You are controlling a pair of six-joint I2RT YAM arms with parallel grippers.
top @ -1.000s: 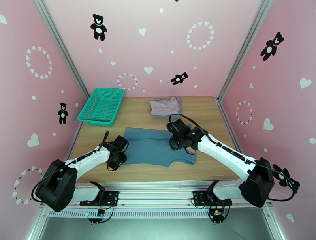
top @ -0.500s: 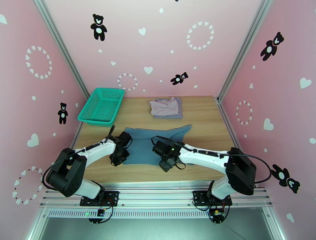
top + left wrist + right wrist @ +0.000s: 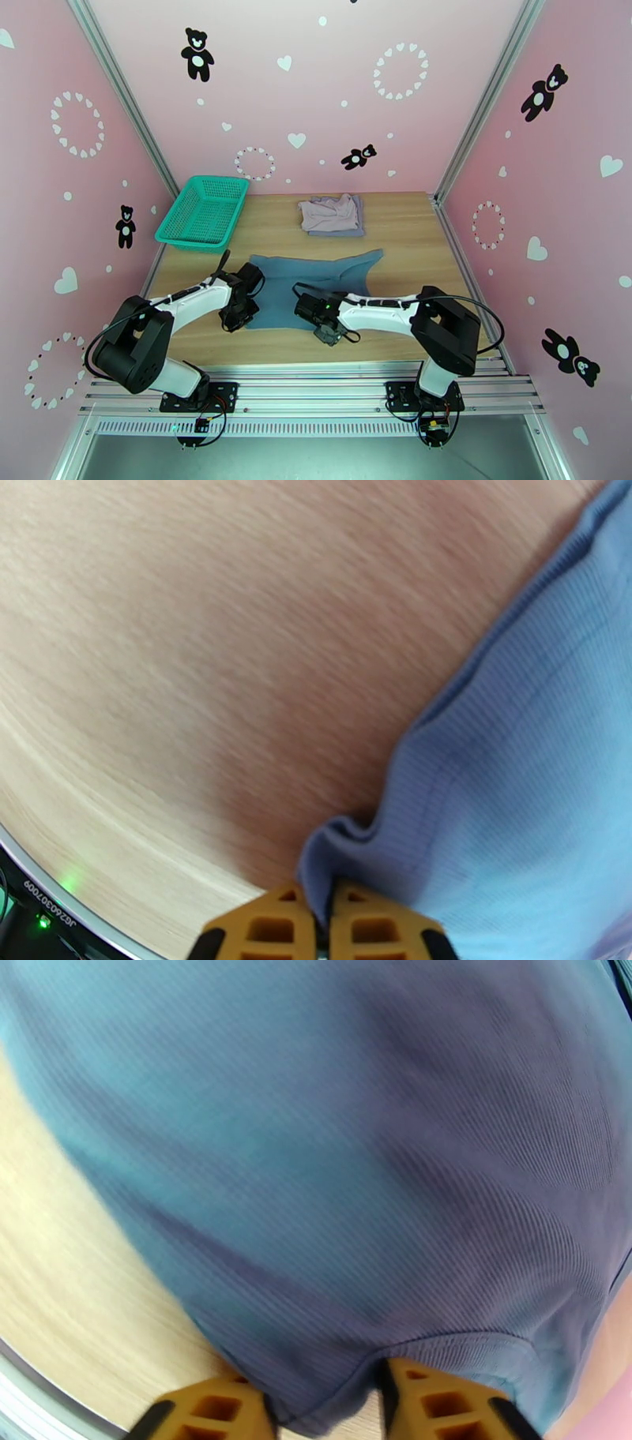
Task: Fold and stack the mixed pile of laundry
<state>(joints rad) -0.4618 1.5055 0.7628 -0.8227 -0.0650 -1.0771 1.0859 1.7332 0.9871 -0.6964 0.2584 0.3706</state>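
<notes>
The dusty teal-blue sleeveless top lies in the middle of the wooden table, spread from its left edge out to a pointed flap at the far right. The left gripper sits at the top's near left corner. In the left wrist view its orange fingers are pressed almost together, with a small puckered corner of the ribbed blue cloth pinched between them.

The right arm reaches across to the left, and the right gripper is at the top's near edge, close to the middle. In the right wrist view the fingers stand apart. The top's hem drops into the gap between them, and the cloth spreads away above. Whether they are clamping it cannot be told.

At the far side of the table the pale mauve-grey garment lies on the grey-lavender one, well apart from the top. The green mesh basket stands at the far left corner.
</notes>
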